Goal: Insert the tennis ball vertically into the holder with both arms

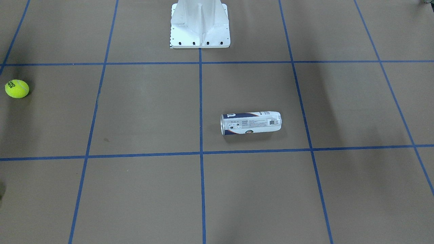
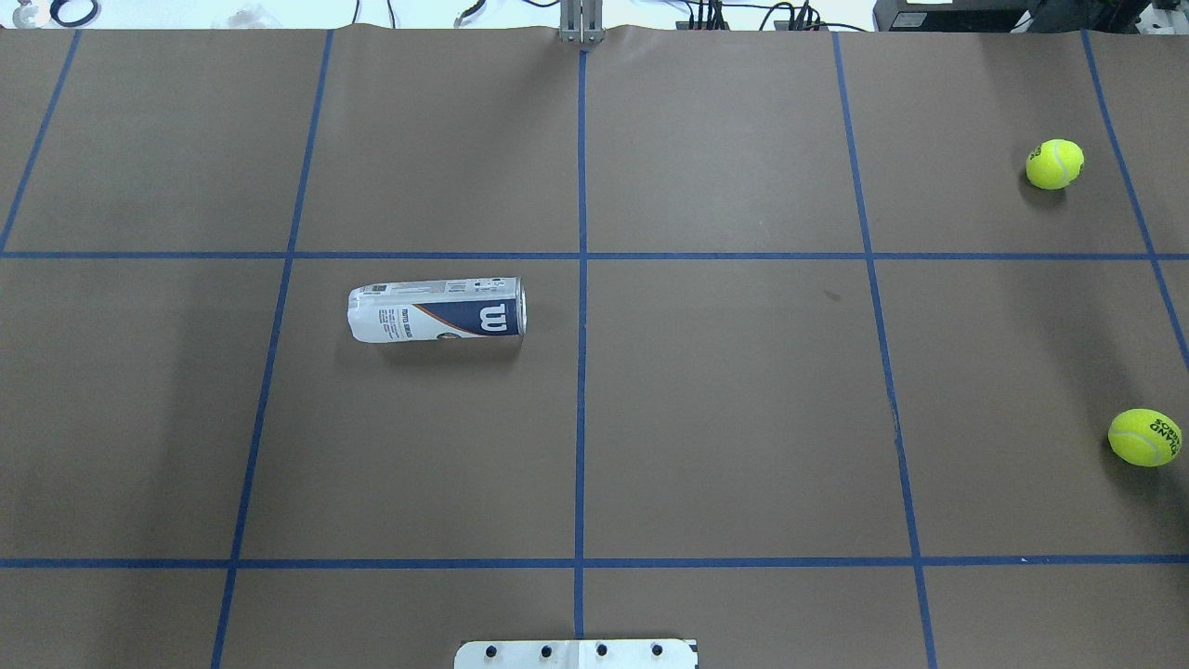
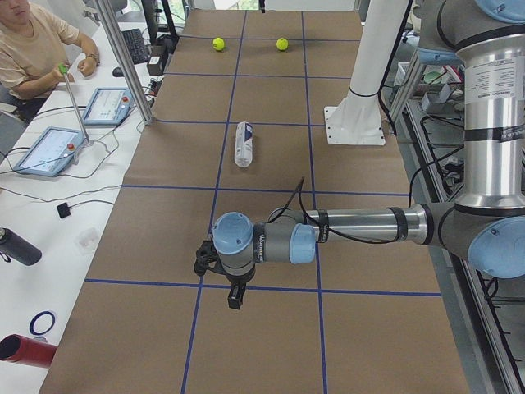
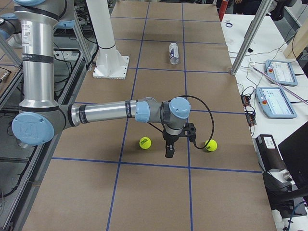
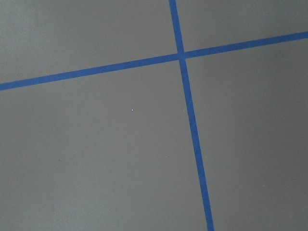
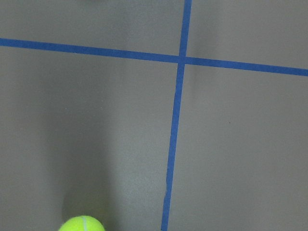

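Observation:
The holder (image 2: pixel 437 309) lies on its side left of the table's middle, its silvery open rim towards the centre line. It also shows in the front view (image 1: pixel 251 122) and both side views (image 3: pixel 244 144) (image 4: pixel 173 53). Two tennis balls (image 2: pixel 1054 163) (image 2: pixel 1144 437) rest at the table's right end; one shows in the front view (image 1: pixel 17 88). My right gripper (image 4: pixel 169 153) hangs above the table between the two balls (image 4: pixel 145 142) (image 4: pixel 210 145). My left gripper (image 3: pixel 235 302) hangs over bare table at the left end, far from the holder. I cannot tell whether either is open or shut.
The white metal pedestal (image 1: pixel 200 23) stands at the robot's side of the table, centred. Blue tape lines divide the brown table cover. A side table with tablets (image 3: pixel 49 148), a bottle and an operator runs along the far edge. The right wrist view shows the top of a ball (image 6: pixel 82 224).

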